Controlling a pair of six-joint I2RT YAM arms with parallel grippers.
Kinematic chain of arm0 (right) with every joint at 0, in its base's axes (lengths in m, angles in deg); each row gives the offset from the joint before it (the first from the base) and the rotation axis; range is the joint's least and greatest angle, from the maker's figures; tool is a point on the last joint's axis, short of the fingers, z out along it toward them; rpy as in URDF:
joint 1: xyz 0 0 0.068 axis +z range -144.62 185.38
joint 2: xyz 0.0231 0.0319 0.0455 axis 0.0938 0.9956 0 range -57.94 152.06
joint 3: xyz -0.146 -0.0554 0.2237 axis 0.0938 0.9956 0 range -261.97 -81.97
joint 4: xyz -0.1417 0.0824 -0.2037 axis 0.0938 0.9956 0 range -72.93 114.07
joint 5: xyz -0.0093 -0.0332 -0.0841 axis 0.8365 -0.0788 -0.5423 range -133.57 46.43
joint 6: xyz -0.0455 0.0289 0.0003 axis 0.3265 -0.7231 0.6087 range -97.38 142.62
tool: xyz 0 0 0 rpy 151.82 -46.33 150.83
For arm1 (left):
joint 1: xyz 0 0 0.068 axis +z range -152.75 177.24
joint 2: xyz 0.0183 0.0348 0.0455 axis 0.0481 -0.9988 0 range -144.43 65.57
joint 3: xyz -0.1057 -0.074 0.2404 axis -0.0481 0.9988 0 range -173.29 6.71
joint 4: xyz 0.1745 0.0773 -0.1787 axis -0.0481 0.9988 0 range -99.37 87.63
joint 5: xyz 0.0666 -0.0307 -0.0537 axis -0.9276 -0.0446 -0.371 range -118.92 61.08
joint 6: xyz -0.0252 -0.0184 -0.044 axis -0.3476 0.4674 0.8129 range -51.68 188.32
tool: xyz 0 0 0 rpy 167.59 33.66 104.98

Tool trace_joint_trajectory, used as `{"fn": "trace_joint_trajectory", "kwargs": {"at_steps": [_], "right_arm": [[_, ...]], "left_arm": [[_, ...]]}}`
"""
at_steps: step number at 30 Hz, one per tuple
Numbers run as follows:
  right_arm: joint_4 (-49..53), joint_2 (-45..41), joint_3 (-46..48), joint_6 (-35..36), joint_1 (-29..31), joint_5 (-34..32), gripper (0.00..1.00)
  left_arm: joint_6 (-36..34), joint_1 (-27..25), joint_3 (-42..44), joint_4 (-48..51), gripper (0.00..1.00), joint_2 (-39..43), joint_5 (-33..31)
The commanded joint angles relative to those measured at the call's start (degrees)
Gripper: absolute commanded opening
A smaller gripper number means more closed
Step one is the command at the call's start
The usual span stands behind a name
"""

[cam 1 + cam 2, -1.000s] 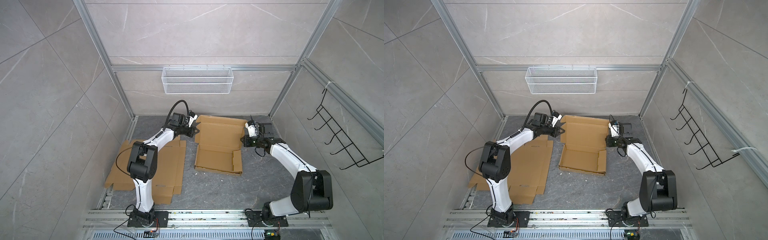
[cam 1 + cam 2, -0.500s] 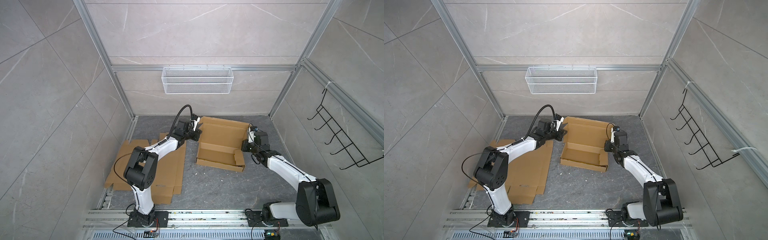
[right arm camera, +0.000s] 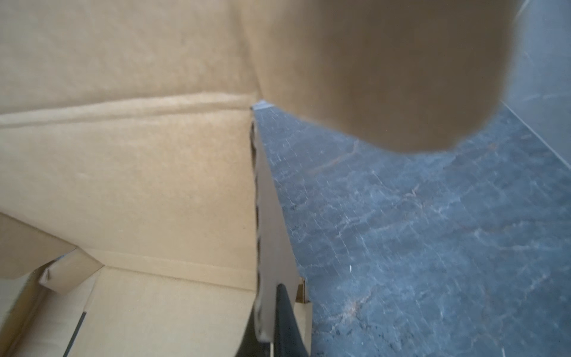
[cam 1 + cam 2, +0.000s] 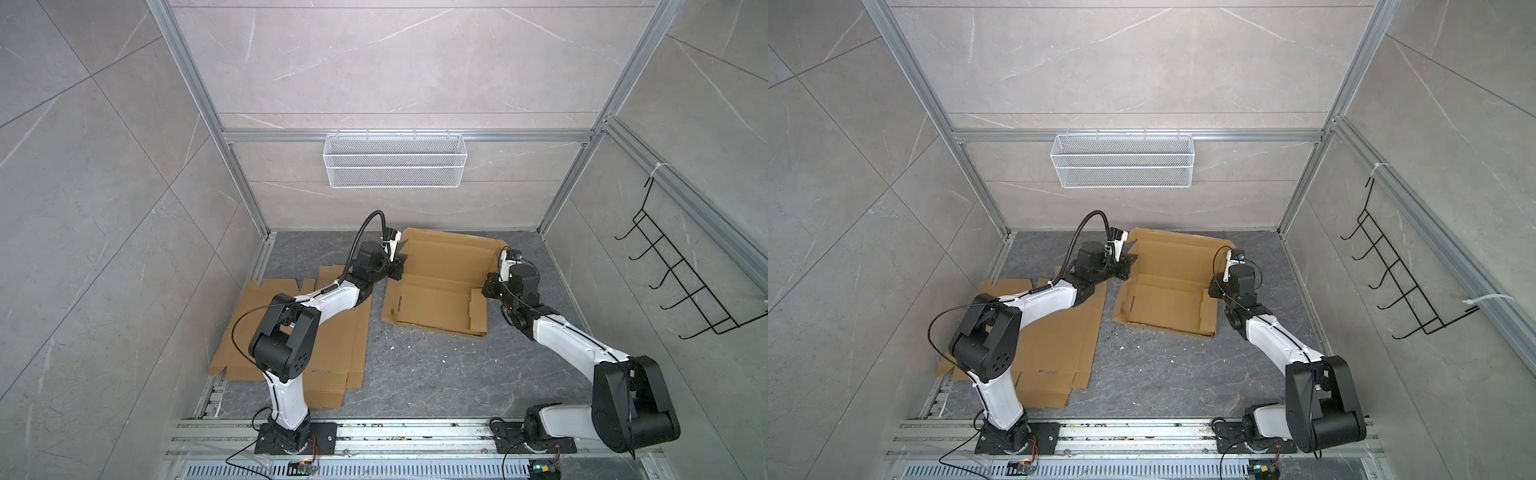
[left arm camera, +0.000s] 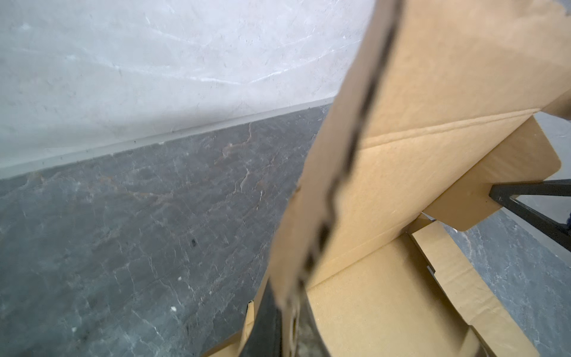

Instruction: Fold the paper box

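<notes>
The brown paper box (image 4: 436, 297) (image 4: 1163, 303) lies open on the grey floor at the back middle, its lid panel sloping up toward the back wall. My left gripper (image 4: 397, 266) (image 4: 1128, 264) is shut on the box's left side flap. In the left wrist view the cardboard edge (image 5: 349, 160) runs straight into my left gripper (image 5: 289, 312). My right gripper (image 4: 489, 287) (image 4: 1213, 290) is shut on the right side flap. The right wrist view shows that flap's edge (image 3: 262, 216) pinched in my right gripper (image 3: 272, 309), with the box floor (image 3: 154, 318) beside it.
A stack of flat cardboard blanks (image 4: 332, 353) (image 4: 1059, 349) lies on the floor under the left arm. A white wire basket (image 4: 395, 166) hangs on the back wall and a black hook rack (image 4: 685, 282) on the right wall. Aluminium rails (image 4: 415, 432) run along the front.
Both grippers have stayed at about the same spots on the box's sides and the box lies in about the same place. The right gripper's jaws have closed fully on the right flap.
</notes>
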State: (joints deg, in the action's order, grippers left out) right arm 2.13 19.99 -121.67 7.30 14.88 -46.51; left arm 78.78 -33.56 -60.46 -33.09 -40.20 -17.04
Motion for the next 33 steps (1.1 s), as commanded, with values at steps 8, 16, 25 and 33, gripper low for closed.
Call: {"fn": "trace_joint_trajectory", "kwargs": {"at_steps": [8, 16, 25, 33], "right_arm": [[-1.82, 0.67, 1.47, 0.19, 2.72, 0.77, 0.06], [13.83, -0.12, -5.21, 3.23, 0.50, 3.47, 0.38], [29.39, -6.09, -4.91, 0.40, -7.53, 19.27, 0.78], [37.18, -6.32, -2.22, -4.13, -7.83, 20.14, 0.81]], "left_arm": [[0.73, -3.35, -0.88, -2.26, 0.00, 0.21, 1.78], [1.07, 0.21, -2.15, 7.03, 0.00, 2.16, 2.46], [-1.75, 0.27, -1.29, 9.07, 0.00, 3.73, 1.16], [-2.10, 0.29, -1.28, 8.82, 0.00, 3.33, 1.03]]}}
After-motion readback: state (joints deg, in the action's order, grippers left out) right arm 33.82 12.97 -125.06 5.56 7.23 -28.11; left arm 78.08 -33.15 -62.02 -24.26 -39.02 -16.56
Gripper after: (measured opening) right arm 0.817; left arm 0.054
